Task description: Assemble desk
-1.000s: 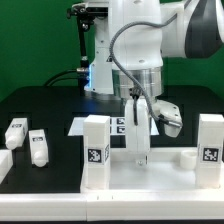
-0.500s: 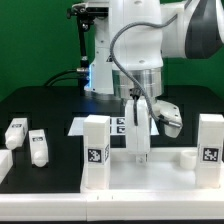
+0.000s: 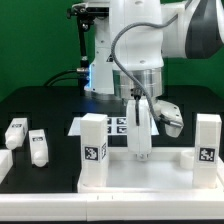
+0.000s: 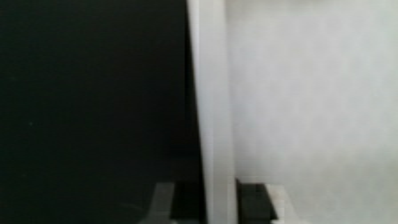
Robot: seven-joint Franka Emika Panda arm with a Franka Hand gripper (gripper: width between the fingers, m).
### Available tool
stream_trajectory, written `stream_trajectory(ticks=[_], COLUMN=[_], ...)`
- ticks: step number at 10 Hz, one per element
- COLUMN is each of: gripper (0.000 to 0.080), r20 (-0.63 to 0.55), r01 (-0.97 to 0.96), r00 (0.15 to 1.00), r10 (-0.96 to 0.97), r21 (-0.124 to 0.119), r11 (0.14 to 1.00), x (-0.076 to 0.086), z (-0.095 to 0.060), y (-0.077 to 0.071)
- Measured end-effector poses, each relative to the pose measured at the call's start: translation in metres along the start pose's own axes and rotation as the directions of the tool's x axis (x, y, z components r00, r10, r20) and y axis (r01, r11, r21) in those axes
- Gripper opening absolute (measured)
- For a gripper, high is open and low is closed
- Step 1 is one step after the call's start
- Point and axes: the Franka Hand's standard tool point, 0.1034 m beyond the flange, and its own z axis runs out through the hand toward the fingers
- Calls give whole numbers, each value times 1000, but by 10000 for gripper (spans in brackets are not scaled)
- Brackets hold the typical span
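Exterior view: desk top [image 3: 140, 175] sat on black surface [image 3: 45, 105], two upright legs [image 3: 92, 145] at its ends, hand [image 3: 138, 153] lowered between them. Loose leg blocks [image 3: 38, 147] lay at 9 o'clock. Only wrist view showed fingers [image 4: 263, 200] pinching thin white rim [image 4: 210, 100].

One desk top [image 3: 150, 172], two upright leg blocks [image 3: 92, 140] on it, two loose leg blocks [image 3: 15, 132] at the frame's left, one marker board [image 3: 77, 125], one robot arm [image 3: 140, 40].
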Motion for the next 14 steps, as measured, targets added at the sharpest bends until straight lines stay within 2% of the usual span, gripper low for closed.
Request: stream_trajectory(ticks=[2, 3, 4, 5, 8, 9, 10, 11, 12, 14], gripper=[52, 52, 52, 52, 52, 54, 54, 54, 54, 54], r20=[20, 37, 24, 13, 1, 27, 47, 53, 27, 44], r01=[139, 247, 340, 418, 572, 690, 819, 895, 955, 981], r00=[990, 968, 940, 908, 820, 723, 574, 445, 294, 185], r10=[-139, -247, -340, -418, -572, -690, -817, -894, -956, -982], r21=[5, 2, 6, 0, -7, -51, -44, -42, -58, -60], r11=[990, 969, 940, 909, 820, 722, 573, 443, 292, 182], x=[19, 27, 39, 44, 54, 60, 71, 74, 71, 73], z=[-13, -20, -21, -17, -16, -20, -29, -33, -30, -27], y=[5, 12, 18, 22, 22, 20, 7, -3, -4, 1])
